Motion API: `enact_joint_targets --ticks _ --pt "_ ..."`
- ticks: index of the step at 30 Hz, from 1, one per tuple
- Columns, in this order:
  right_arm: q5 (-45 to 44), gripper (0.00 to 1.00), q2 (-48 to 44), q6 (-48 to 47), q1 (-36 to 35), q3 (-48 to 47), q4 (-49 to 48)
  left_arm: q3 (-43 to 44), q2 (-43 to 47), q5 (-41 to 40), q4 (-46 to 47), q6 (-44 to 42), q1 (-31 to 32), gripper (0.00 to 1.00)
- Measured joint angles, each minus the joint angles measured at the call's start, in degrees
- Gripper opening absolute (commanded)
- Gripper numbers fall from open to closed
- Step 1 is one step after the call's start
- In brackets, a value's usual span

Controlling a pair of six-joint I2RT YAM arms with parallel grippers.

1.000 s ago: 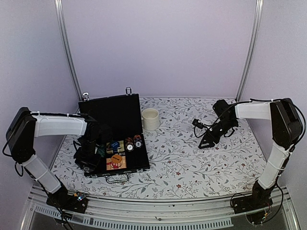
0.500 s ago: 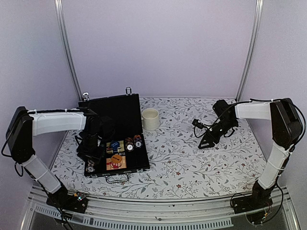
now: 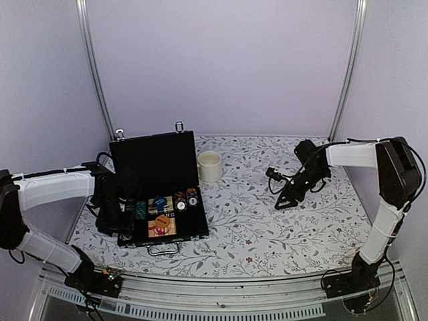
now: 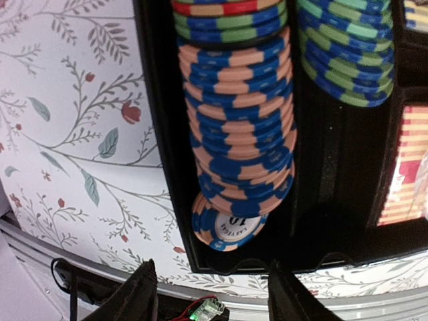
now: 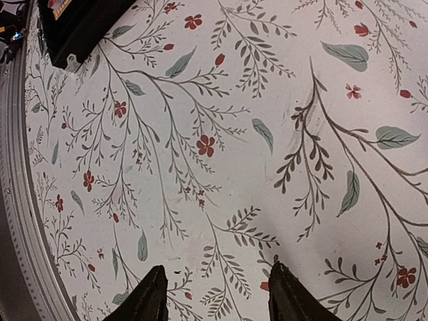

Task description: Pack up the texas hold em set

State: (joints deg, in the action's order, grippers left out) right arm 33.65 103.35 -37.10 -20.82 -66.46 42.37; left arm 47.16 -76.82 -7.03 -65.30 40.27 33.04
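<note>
Cream mug (image 3: 210,165) on floral worktop (image 3: 267,227).
Mug stands upright toward the far edge; lilac walls (image 3: 221,67) enclose the worktop.

left arm (image 3: 57,186) comes in from the left, forearm about level, wrist bent down. left gripper (image 4: 210,284) points down, fingers (image 4: 140,294) apart, nothing between them. right arm (image 3: 351,155) has its elbow high at right, forearm stretched left. right gripper (image 3: 286,198) angles down, low, jaws parted, empty.

Rows of striped poker chips (image 4: 241,134) in black case (image 4: 157,134) on floral tablecloth (image 4: 73,134)
</note>
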Motion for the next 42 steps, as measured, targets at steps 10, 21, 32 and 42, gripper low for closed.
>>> enact_joint_targets --ticks 10,21,32,42 --pt "0.9 0.44 0.0 -0.1 -0.6 0.0 0.1 -1.7 0.2 0.0 3.4 2.1 -3.1 0.45" --pt "1.1 0.45 0.2 -0.2 -0.9 0.0 0.3 -1.0 -6.8 -0.4 2.0 1.1 -3.7 0.47" --pt "1.2 0.45 1.7 -0.3 -1.1 -0.1 0.9 4.4 -15.4 -2.6 0.6 -1.6 -3.8 0.35" --pt "1.2 0.45 2.2 -0.3 -1.4 -0.6 1.1 5.5 -14.5 -2.2 -0.7 -2.3 -3.8 0.42"
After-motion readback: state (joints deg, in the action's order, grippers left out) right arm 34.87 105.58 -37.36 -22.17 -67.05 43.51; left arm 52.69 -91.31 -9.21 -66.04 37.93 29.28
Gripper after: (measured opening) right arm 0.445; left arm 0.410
